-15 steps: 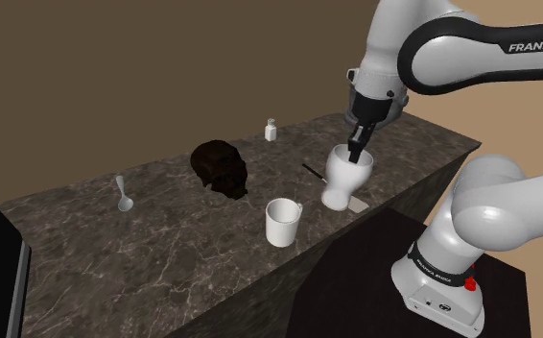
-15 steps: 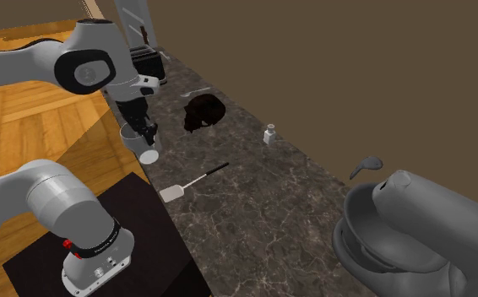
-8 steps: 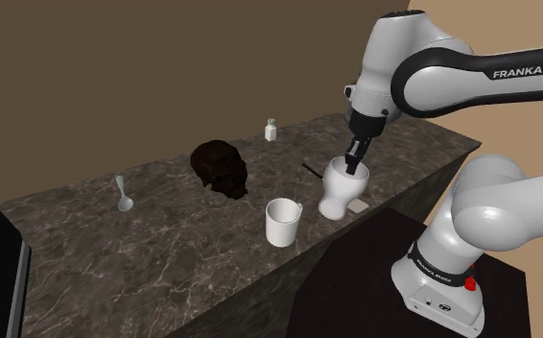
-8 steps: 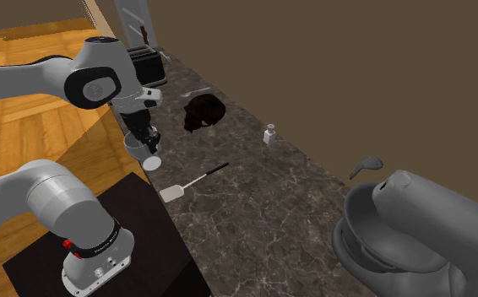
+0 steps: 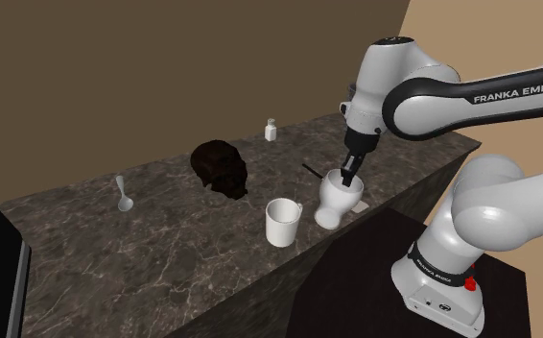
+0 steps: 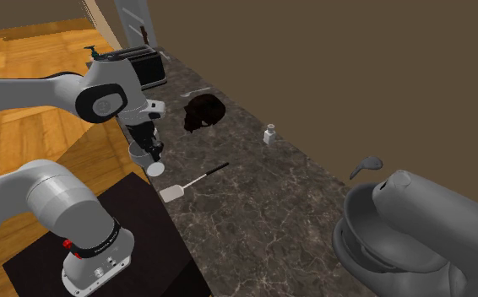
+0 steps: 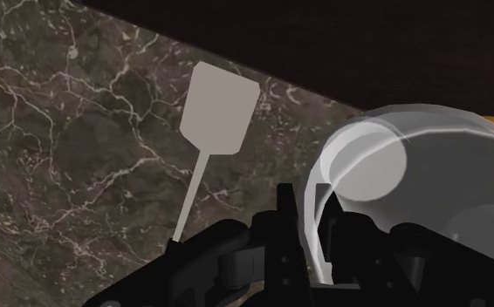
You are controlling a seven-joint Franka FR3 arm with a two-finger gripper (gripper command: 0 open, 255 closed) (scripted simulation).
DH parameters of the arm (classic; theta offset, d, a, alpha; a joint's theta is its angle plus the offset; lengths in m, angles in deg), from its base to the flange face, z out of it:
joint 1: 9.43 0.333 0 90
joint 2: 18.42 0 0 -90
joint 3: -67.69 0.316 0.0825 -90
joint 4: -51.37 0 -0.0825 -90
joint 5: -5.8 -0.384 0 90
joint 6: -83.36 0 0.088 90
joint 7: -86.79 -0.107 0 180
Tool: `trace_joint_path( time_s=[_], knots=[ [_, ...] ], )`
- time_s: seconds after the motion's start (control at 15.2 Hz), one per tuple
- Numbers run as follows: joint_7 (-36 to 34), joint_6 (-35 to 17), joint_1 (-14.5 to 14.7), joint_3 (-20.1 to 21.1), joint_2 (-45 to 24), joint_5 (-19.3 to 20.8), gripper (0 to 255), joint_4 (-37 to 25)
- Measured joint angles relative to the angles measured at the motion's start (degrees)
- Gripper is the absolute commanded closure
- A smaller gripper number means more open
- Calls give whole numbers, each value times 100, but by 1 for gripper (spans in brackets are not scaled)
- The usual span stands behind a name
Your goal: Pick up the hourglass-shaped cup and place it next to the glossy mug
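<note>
The white hourglass-shaped cup (image 5: pixel 338 200) hangs tilted close over the dark marble counter (image 5: pixel 174 250), near its front edge. My black gripper (image 5: pixel 348 177) is shut on its rim, one finger inside and one outside. The glossy white mug (image 5: pixel 282 222) stands just to the shoulder view's left of the cup, a small gap between them. I cannot tell whether the cup's base touches the counter. In the second exterior view the cup (image 6: pixel 143 155) shows its round bottom under the gripper (image 6: pixel 152 147). In the wrist view the fingers (image 7: pixel 291 228) clasp the cup's (image 7: pixel 420 187) wall.
A spatula (image 6: pixel 193 180) lies on the counter beside the cup, its blade (image 7: pixel 221 112) near the edge. Farther back sit a dark rounded object (image 5: pixel 219 166), a small bottle (image 5: pixel 271 130) and a spoon (image 5: pixel 123 194). A stand mixer (image 6: pixel 415 228) and toaster (image 6: pixel 142 66) occupy the counter's ends.
The arm has lowered the held cup toward the counter and shifted it slightly toward the mug. The grip stays the same.
</note>
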Motion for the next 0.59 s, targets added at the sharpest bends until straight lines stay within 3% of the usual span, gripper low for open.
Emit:
trace_joint_path(
  time_s=[0.53,0.59],
  knots=[
    [0,-211,-5,3,-84,1,255,124],
    [0,-211,-5,3,-84,1,0,124]
  ],
)
